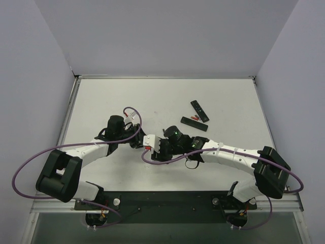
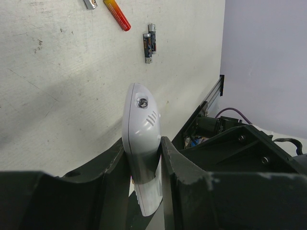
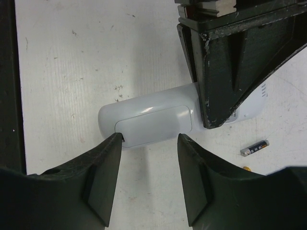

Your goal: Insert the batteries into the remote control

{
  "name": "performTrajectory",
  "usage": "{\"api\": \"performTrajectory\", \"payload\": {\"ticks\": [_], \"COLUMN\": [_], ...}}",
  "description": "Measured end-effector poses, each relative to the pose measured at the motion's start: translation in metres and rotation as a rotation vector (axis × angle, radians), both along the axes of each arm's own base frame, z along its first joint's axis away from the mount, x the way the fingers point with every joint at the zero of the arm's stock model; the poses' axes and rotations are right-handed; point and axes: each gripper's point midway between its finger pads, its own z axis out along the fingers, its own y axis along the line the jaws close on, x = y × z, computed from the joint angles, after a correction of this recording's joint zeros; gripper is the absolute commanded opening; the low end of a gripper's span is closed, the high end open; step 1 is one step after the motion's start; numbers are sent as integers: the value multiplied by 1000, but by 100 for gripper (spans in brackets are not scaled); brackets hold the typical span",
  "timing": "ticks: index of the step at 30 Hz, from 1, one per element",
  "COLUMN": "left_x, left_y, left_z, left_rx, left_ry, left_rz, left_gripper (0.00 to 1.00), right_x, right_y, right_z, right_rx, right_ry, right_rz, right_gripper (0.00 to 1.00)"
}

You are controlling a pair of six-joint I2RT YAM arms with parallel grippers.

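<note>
white, scuffed table; pale grey walls. left gripper pinches the white remote control, lower centre of the left wrist view. right gripper, fingers spread, sits at its battery cover. batteries lie on the table, upper centre.

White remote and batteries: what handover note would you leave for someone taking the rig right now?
Left pincer: shut on the white remote, held over the table.
Right pincer: open, jaws both at one long edge of the remote, not gripping.
Batteries: two dark cells and a red cell lie loose on the table.
Done: remote picked up.
To do: cover looks shut, so open it, then load cells.
</note>
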Motion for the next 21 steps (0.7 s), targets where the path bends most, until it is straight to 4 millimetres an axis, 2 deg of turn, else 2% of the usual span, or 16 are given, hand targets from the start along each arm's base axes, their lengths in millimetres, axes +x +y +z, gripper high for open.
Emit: {"api": "performTrajectory", "payload": {"ticks": [21], "left_x": [2], "left_y": [2], "left_z": [0], "left_rx": [2], "left_ry": [0], "left_rz": [11], "left_gripper": [0], "right_x": [-3], "right_y": [2], "right_z": [-4], "right_rx": [-26], "right_ry": [-4], "right_rz": [10], "right_gripper": [46]}}
